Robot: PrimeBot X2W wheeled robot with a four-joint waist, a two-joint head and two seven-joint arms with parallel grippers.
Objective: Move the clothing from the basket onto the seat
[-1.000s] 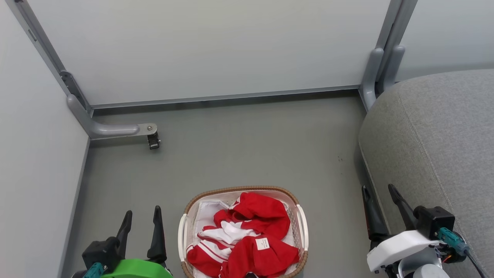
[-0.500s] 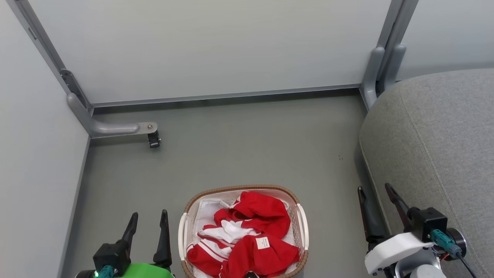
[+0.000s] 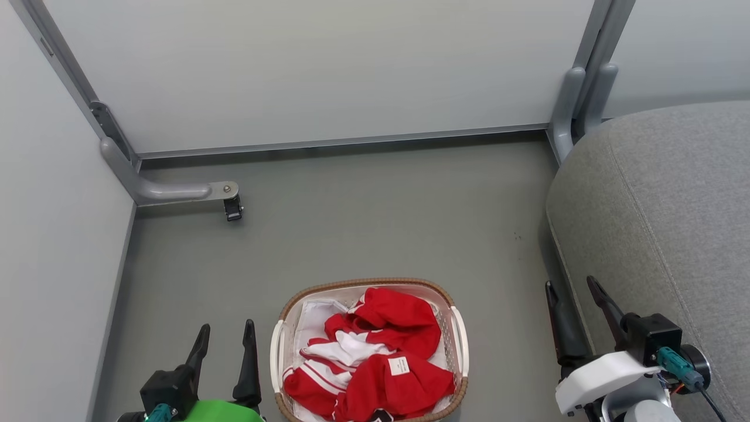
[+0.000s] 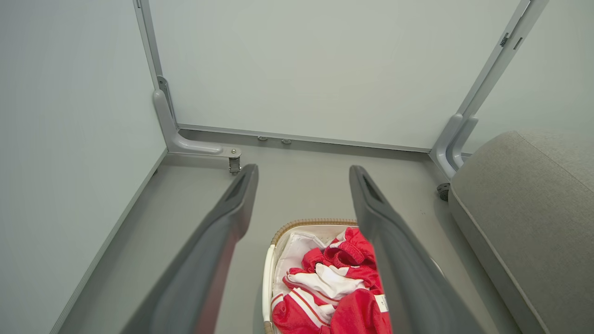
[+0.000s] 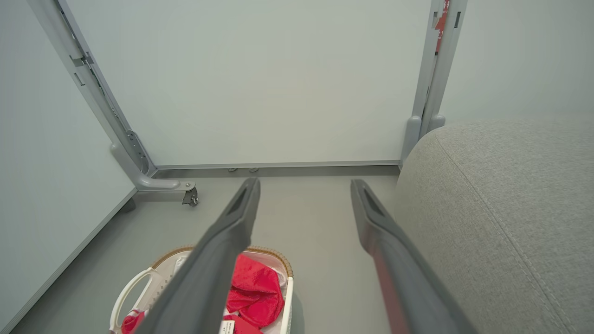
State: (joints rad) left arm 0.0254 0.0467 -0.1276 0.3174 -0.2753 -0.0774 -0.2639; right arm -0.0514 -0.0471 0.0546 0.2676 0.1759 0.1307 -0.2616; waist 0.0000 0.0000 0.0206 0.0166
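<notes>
Since both pincers hang empty and nothing is lifted yet, we judge the step in hand to be the first reach into the basket (image 3: 363,283). It stands on the floor (image 3: 375,223) at the bottom centre of the head view. The clothing (image 3: 375,357) lies heaped inside it, red folds around a white panel, with a small white label (image 3: 399,366) facing up low in the heap. The seat (image 3: 662,205) fills the right side of that frame, apart from the basket, with a strip of bare floor between them.

Our left pincer (image 3: 226,326) sits at the lower left, just beside the basket's left side, its two fingers apart. The left wrist view shows the same gap, with the heap low in the frame between the fingers. Our right pincer (image 3: 570,284) sits at the lower right, close against the seat's edge, with its fingers likewise spread.

To do this well, we would send the left pincer, which is nearer, over the raised red fold toward the top of the heap. We come down with the fingers wide and close on a thick bunch of fabric, not a thin hem. We keep off the white liner (image 3: 313,319) showing at the basket's upper left, since pinching it would probably drag the whole basket along. We lift straight up until the garment clears the brown rim, and only then swing toward the right of the frame. The pieces look tangled, so a slow lift seems wise.
</notes>
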